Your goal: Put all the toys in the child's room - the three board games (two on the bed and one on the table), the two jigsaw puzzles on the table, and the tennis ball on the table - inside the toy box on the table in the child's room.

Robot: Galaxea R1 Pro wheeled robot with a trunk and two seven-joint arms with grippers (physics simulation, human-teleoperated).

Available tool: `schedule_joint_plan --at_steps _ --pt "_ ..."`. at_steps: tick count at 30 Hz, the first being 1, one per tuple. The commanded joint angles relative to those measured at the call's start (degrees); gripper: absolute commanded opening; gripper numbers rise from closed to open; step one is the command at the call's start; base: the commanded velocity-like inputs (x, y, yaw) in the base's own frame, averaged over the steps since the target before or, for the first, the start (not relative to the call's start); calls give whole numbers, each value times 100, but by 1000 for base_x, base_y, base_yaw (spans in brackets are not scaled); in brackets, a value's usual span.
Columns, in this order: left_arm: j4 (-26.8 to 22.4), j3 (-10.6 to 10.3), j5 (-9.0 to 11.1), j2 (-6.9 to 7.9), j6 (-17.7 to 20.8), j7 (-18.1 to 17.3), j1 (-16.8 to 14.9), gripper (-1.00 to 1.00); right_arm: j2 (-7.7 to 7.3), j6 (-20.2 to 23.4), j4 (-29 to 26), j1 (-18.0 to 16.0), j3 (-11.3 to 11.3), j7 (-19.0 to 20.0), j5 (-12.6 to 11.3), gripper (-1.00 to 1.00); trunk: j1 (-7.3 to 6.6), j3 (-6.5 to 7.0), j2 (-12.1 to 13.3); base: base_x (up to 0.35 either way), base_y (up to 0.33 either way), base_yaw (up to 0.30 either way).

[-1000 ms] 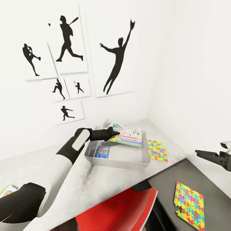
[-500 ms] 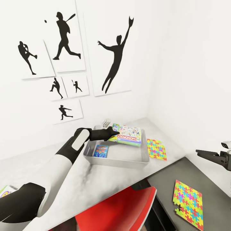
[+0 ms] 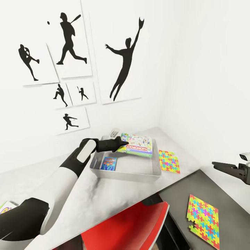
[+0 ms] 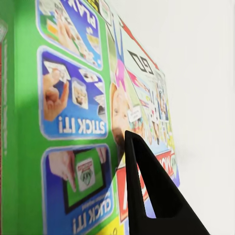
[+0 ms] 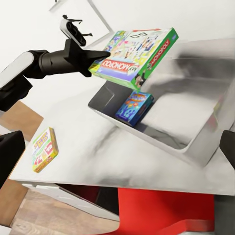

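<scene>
My left gripper (image 3: 123, 142) is shut on the left edge of a green Monopoly board game (image 3: 138, 146) and holds it tilted over the far side of the grey toy box (image 3: 126, 173). From the left wrist, one dark finger (image 4: 147, 191) lies flat on the game's cover (image 4: 73, 112). A small blue box (image 3: 108, 163) lies inside the toy box. One colourful jigsaw puzzle (image 3: 169, 161) lies on the table to the right of the box. Another board game (image 3: 5, 207) sits at the table's left edge. My right gripper (image 3: 222, 166) hangs open at the far right, off the table.
A second jigsaw (image 3: 204, 217) lies on a dark lower surface (image 3: 180, 198) at the right. A red chair (image 3: 132, 225) stands tucked under the table's front edge. The small white object (image 3: 114, 132) above my left gripper is its wrist camera, in front of the wall with silhouette posters.
The whole head picture has shifted slightly left and up, so the camera moved. The left gripper keeps the Monopoly game over the toy box, nearly still. The right gripper is unchanged.
</scene>
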Motion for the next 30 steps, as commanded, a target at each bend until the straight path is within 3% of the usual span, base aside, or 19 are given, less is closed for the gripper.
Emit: schedule_joint_plan --at_steps 1,14,30 --pt "2 36 -26 1 10 -37 -3 -100 -2 24 1 -6 -2 14 -4 100 3 -11 -12 0 0 -4" --pt "2 288 -37 11 -11 -26 23 -100 -1 10 -1 -6 -2 25 -4 100 3 -14 -12 0 0 -2" --pt "10 307 -56 -51 -21 68 -12 -100 -6 21 1 -6 -9 28 -4 100 3 -116 -12 0 0 0"
